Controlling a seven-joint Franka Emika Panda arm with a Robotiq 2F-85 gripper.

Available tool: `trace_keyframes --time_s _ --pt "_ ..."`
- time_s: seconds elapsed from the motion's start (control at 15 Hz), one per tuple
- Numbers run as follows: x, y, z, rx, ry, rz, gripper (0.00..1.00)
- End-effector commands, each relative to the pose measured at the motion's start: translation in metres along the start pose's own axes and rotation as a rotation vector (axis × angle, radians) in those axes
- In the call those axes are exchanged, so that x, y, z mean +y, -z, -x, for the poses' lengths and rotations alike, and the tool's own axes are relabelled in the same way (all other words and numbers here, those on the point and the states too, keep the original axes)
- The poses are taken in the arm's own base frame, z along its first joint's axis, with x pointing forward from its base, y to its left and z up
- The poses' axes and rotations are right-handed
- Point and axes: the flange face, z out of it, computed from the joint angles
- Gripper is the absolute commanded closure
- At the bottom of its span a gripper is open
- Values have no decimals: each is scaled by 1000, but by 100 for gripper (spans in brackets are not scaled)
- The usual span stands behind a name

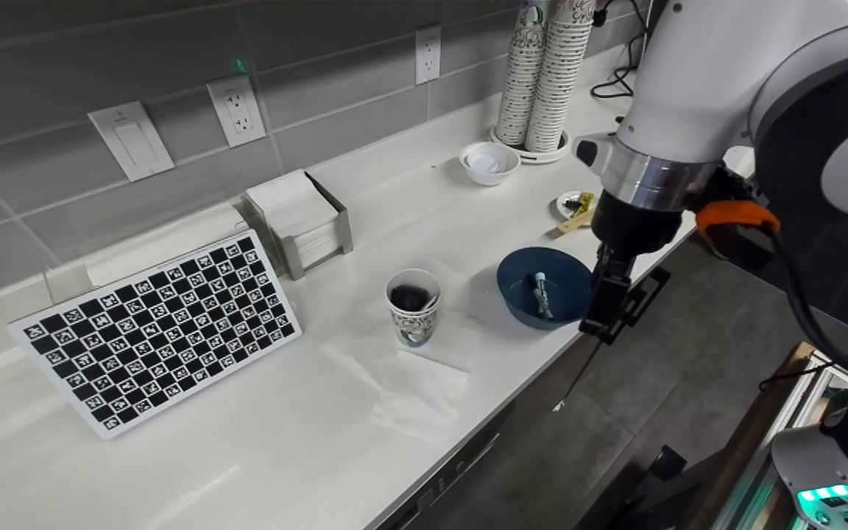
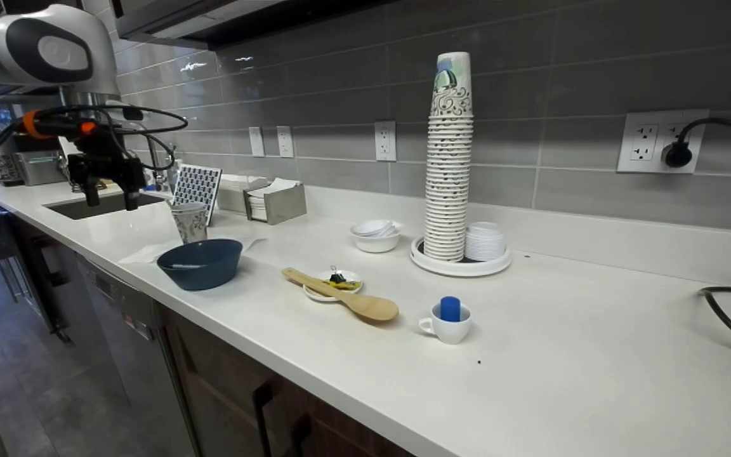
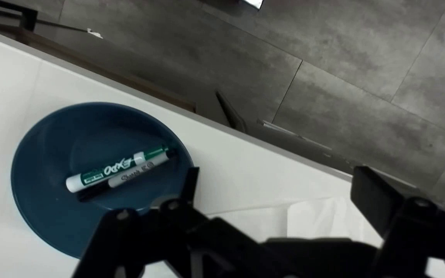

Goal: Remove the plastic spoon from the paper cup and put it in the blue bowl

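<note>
The paper cup (image 1: 414, 327) stands upright on the counter and also shows in an exterior view (image 2: 190, 222), partly behind the bowl. Its inside is dark. The pale plastic spoon (image 1: 430, 302) shows just inside its rim; most of it is hidden. The blue bowl (image 1: 520, 269) is beside the cup and also in an exterior view (image 2: 204, 274). In the wrist view the bowl (image 3: 99, 119) holds a green marker (image 3: 106, 170) and a grey marker (image 3: 139, 172). My gripper (image 2: 111, 199) is open above the counter, fingers apart and empty in the wrist view (image 3: 276, 173). The cup is out of the wrist view.
Napkins (image 1: 424, 394) lie by the cup. A checkered board (image 1: 159, 331) and napkin holder (image 1: 313, 228) stand near the wall. A white bowl (image 2: 375, 241), cup stack (image 2: 448, 184), wooden spoon (image 2: 368, 306) and mug (image 2: 449, 329) are further along. The counter edge (image 3: 145, 101) passes close to the bowl.
</note>
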Motion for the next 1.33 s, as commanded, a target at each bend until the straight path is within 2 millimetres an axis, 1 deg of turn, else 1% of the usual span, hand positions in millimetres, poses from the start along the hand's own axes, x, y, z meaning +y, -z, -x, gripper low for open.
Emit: trace_keyframes --time_s 0.0,0.07,0.13,0.27,0.4,0.47,0.67,0.8,0.93,1.07,1.27 --pt "-16 0 -54 -11 -144 17 0" --pt "-20 -1 -57 -38 -110 33 0" --pt "-21 0 -33 -1 -92 17 0" --pt "-21 -4 -48 -21 -97 18 0" --pt "-19 -7 -54 -30 -100 14 0" --pt "-24 -10 -57 -13 -99 -20 0" --pt "-53 -1 -60 56 -127 -182 0" --pt "-77 1 -59 94 -60 -270 0" --pt "-89 6 -66 180 -9 -321 0" --pt "-93 12 -76 319 -35 -309 0" --pt "-99 12 -91 511 -3 -261 0"
